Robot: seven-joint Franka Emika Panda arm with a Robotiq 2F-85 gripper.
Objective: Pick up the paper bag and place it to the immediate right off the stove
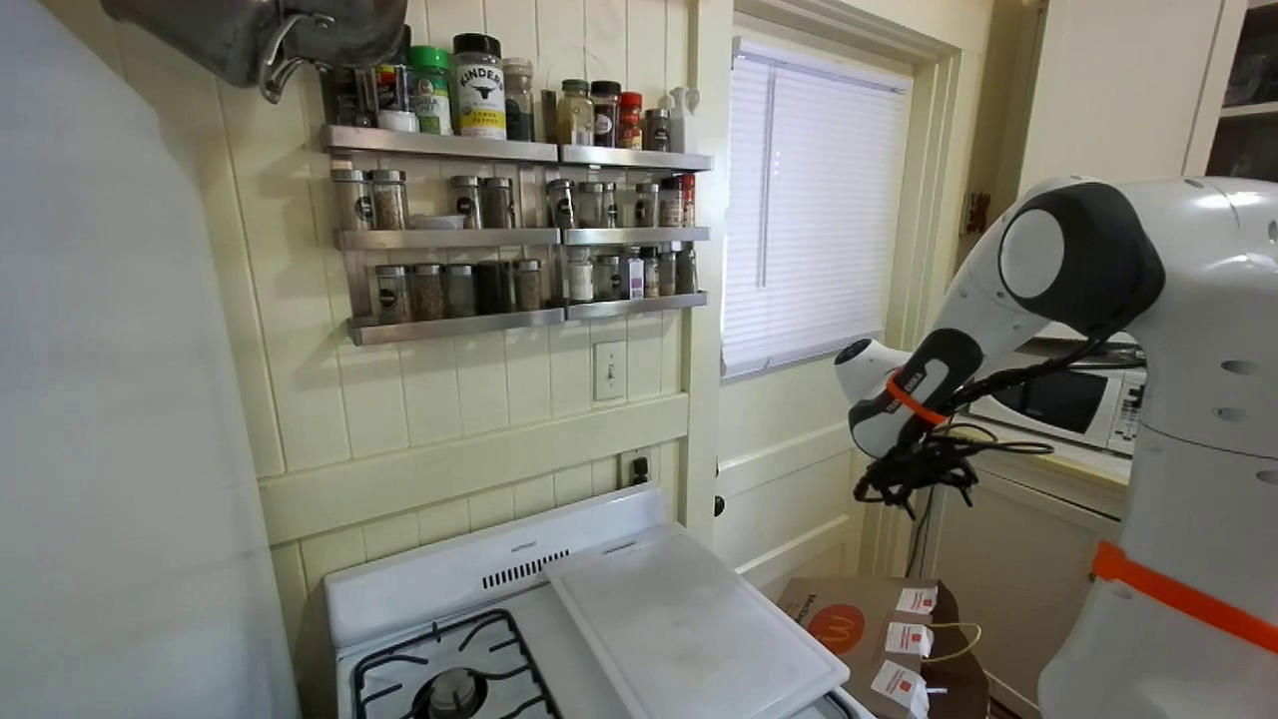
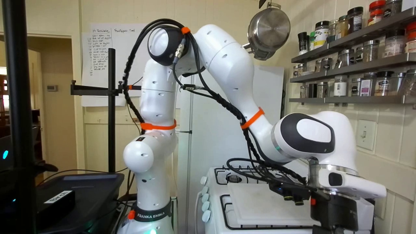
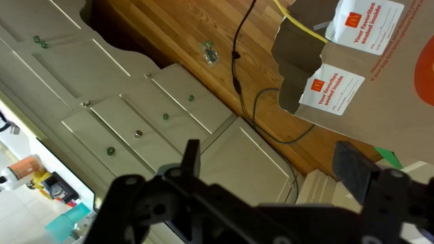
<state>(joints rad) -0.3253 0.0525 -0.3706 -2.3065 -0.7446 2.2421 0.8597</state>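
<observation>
The brown paper bag (image 1: 869, 639) is low beside the stove's right side in an exterior view. It has a red circle with a yellow arch logo, white labels and a yellow handle. It appears to lie on its side, its torn mouth toward the cabinets. What it rests on is hidden. In the wrist view the bag (image 3: 379, 91) is at upper right. The white stove (image 1: 489, 559) has black grates and a flat white cover; it also shows in an exterior view (image 2: 213, 191). My gripper (image 3: 268, 149) is open and empty. Its fingertips are outside one exterior view.
A white microwave (image 1: 1088, 399) stands on a counter behind the arm. Cabinets (image 3: 142, 112) and cables (image 3: 237, 81) on the wooden floor (image 3: 190, 30) show in the wrist view. Spice shelves (image 1: 449, 237) hang over the stove. A door with blinds (image 1: 809, 210) is behind the bag.
</observation>
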